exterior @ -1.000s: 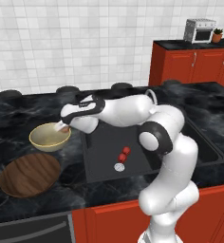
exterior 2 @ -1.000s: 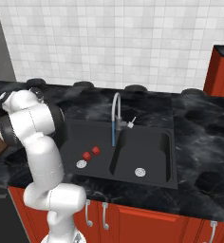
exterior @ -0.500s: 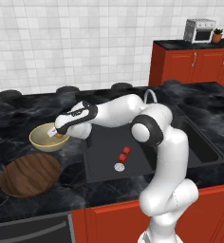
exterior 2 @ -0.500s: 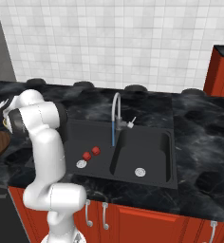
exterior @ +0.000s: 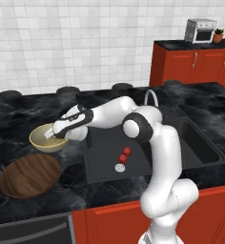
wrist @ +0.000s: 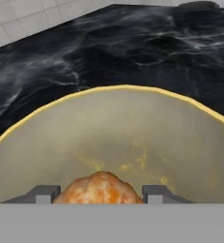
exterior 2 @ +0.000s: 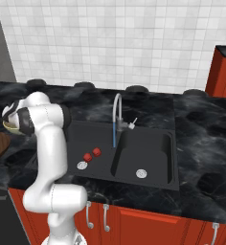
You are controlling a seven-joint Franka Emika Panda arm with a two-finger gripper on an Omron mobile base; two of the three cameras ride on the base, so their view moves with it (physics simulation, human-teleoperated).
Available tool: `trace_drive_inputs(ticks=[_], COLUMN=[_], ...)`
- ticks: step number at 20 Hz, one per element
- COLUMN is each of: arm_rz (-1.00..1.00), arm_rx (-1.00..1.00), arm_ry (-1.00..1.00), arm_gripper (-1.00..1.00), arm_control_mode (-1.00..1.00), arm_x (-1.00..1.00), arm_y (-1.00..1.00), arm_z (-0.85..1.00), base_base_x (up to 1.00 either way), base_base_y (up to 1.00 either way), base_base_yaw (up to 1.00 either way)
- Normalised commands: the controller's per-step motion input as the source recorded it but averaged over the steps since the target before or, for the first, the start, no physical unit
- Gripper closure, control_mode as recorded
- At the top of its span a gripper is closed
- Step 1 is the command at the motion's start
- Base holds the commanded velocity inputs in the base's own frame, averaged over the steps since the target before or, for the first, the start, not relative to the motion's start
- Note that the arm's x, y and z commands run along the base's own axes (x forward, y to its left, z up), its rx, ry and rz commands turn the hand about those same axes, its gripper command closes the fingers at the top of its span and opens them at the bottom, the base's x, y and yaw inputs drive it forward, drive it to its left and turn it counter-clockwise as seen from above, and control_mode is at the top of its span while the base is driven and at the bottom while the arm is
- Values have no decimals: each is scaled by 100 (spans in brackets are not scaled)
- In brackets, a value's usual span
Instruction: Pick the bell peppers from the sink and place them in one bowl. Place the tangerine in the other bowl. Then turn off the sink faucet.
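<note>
The fingers (wrist: 100, 195) clasp the tangerine (wrist: 98, 188) over the yellow bowl (wrist: 133, 137) — small, light, round, likely to roll; gripped across its middle.

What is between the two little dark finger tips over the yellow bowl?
In the hand view, the orange tangerine sits between the gripper's fingertips, held above the inside of the cream-yellow bowl.

White tiled wall (exterior: 86, 43), black marble counter (exterior 2: 201, 139), red cabinets (exterior: 190, 66), small toaster oven (exterior: 200, 30) on top
</note>
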Motion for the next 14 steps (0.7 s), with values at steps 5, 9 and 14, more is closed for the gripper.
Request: trace_drive_inputs(ticks=[5, 9, 14], arm_rz=[0, 0, 0], arm_rx=[-1, -2, 0], arm_ry=[0, 0, 0], arm_gripper=[100, 100, -100], arm_control_mode=[-100, -100, -100], arm_x=[34, 19, 0], arm_y=[20, 27, 25], arm_z=[-18, -7, 0], base_base_x=[0, 0, 0], base_base_y=[0, 0, 0], base_base_yaw=[0, 0, 0])
